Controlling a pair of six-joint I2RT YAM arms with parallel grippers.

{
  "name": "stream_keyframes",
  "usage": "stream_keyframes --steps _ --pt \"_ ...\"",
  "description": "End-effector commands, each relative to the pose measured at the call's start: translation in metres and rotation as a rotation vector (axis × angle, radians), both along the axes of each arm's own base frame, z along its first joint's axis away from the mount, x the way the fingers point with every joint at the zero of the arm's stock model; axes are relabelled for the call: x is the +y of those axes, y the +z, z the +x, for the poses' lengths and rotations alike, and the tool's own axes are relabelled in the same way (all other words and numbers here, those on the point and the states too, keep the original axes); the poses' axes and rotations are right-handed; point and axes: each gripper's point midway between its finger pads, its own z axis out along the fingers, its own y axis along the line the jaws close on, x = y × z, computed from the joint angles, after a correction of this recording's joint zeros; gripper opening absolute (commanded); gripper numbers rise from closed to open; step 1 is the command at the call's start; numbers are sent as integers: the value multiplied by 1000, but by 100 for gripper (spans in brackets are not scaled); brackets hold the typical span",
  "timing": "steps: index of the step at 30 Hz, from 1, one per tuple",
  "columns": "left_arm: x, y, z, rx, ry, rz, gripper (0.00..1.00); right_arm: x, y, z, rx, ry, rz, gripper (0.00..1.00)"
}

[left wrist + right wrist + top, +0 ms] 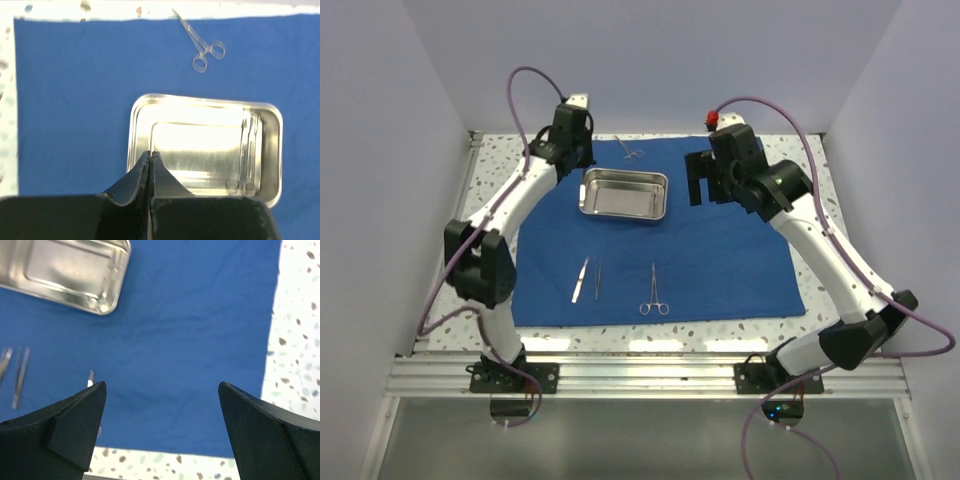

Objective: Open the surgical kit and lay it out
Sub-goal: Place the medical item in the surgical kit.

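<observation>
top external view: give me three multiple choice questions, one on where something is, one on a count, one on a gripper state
1. Where is the steel tray?
A) on the far half of the blue cloth
B) off the cloth
C) held in a gripper

2. How many instruments lie on the cloth outside the tray?
A) two
B) four
C) six

3. The right gripper is:
A) shut on the tray
B) open and empty
C) shut on the cloth

Answers:
1 A, the tray rests on the cloth toward its far edge.
2 B, two tweezers, a near clamp and a far clamp.
3 B, its fingers stand wide apart with nothing between them.
</observation>
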Motion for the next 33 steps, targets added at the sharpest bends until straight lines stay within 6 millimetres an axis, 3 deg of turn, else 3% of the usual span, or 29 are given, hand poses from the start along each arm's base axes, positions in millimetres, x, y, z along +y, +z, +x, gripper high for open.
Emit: stream_keyframes --steps 1,2,4,5,6,7,8,9,11,12,13,15,16,17,20,23,24,26,29,31,33 --pt "9 6 -54 33 -58 23 0 35 29 32 -85 34 115 99" --pt "19 -8 -77 68 -51 44 0 48 31 47 -86 45 132 99" --pt "26 -22 -99 99 -44 48 0 61 32 61 -86 57 141 99" --pt "31 -47 -118 154 -41 53 0 68 47 68 -118 66 166 99" --pt "31 -43 -129 141 -51 34 0 76 35 80 -98 66 152 99" --pt "32 -49 -137 152 -55 26 0 79 36 86 -103 71 149 99" --pt "34 -68 -151 191 -49 25 0 83 50 93 -136 75 165 99" --pt "33 -67 -159 185 -56 10 0 91 38 103 -113 78 152 99" --pt "37 -91 -175 222 -52 13 0 97 46 114 -137 72 166 99" --pt "35 -97 -181 227 -57 11 0 100 44 119 -136 72 170 99" --pt "37 -100 -184 223 -48 13 0 107 30 128 -112 66 166 99" --pt "40 -117 -192 238 -36 24 0 118 31 135 -114 76 199 99" --pt "41 -122 -193 247 -31 30 0 126 15 143 -86 74 203 99" --pt "41 -126 -193 245 -25 27 0 132 17 148 -92 79 223 99" --pt "44 -148 -203 268 -11 20 0 153 -6 164 -58 100 251 99" --pt "46 -159 -203 270 -2 23 30 171 -24 181 -61 148 266 99" --pt "45 -163 -204 274 -7 29 66 176 -23 189 -85 159 280 99" --pt "47 -161 -200 262 4 37 99 181 -33 207 -99 171 291 99" --pt "48 -148 -191 238 13 47 100 181 -38 234 -149 157 337 99" --pt "49 -135 -185 213 23 51 100 188 -26 255 -253 157 389 99" --pt "45 -117 -178 189 22 35 100 198 -35 274 -312 163 410 99"
